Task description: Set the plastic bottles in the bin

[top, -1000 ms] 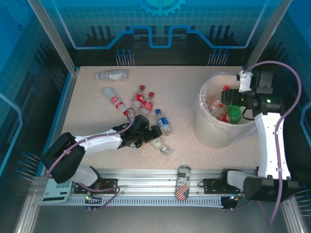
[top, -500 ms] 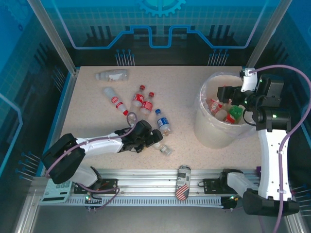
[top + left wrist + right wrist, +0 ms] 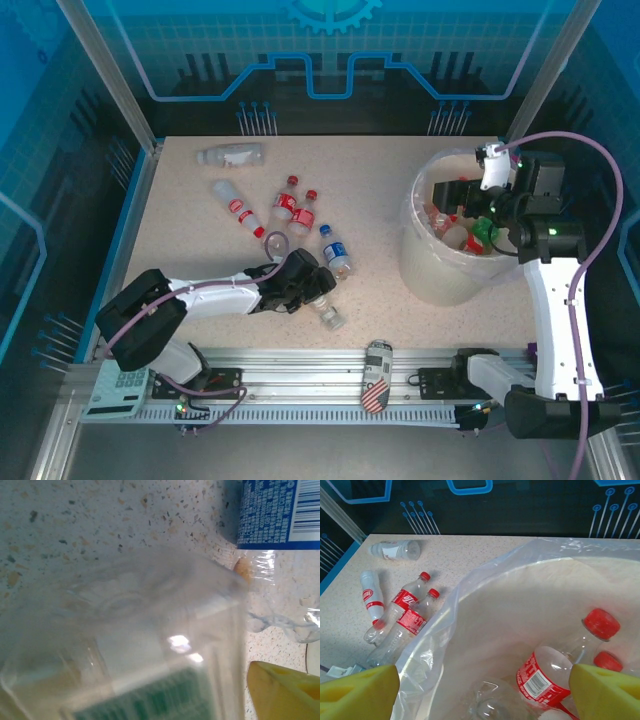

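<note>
at the far left of the table (image 3: pixel 180 250), near the back edge, a pale-labelled bottle (image 3: pixel 230 155) lies alone on its side. next over, a white-and-red bottle (image 3: pixel 237 208) and two red-capped bottles (image 3: pixel 287 204) lie flat, close together. your left gripper (image 3: pixel 320 285) sits low on the table just in front of them. a clear bottle (image 3: pixel 130 650) with green print is right up against it, with one yellow pad (image 3: pixel 282 692) beside its wall. you cannot tell whether the jaws have closed on it. a blue-labelled bottle (image 3: pixel 336 250) lies just beside. a flag-patterned can (image 3: pixel 376 375) rests on the front rail (image 3: pixel 280 362). on the right, the bin (image 3: pixel 425 265) holds red-labelled bottles (image 3: pixel 542 677) and a green one (image 3: pixel 483 232). your right gripper (image 3: pixel 480 692) hangs over the bin, its pads (image 3: pixel 355 690) wide apart with nothing held.
</note>
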You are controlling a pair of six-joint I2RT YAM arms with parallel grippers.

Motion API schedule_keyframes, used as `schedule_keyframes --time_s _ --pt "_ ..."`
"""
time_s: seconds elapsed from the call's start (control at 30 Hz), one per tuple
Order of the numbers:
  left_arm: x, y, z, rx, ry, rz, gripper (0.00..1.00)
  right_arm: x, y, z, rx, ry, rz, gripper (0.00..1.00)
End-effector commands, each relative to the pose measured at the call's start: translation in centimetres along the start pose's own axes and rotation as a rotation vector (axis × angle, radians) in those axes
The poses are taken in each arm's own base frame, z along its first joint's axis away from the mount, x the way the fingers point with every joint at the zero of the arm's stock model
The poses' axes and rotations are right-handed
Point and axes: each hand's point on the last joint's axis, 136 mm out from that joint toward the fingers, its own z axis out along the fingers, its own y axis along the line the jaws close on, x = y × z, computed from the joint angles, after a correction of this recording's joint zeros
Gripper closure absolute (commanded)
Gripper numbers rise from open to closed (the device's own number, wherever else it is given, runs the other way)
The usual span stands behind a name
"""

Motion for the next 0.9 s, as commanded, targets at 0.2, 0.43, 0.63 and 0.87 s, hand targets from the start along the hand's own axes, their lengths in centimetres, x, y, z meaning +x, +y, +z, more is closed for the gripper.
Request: schedule_keyframes --time_s 0.2,0.43,0.63,0.87 --pt "-0.9 -1.0 -1.0 0.025 -0.048 0.060 0.34 -0.3 1.2 0.4 -0.037 -0.004 -0.021 0.12" --pt "-2.2 -2.9 -2.5 0.076 -0.075 0.159 0.37 -0.4 2.1 -0.2 -0.058 -0.006 -0.031 0.12" --pt "-4.8 -7.3 -7.2 0.263 -0.180 0.449 0.34 -0.7 5.4 -0.9 -0.188 -0.016 -0.030 0.12" --pt "-5.8 -11.1 -13.2 0.448 -0.351 0.868 0.31 0.0 10.6 0.2 -0.336 0.022 -0.098 0.12"
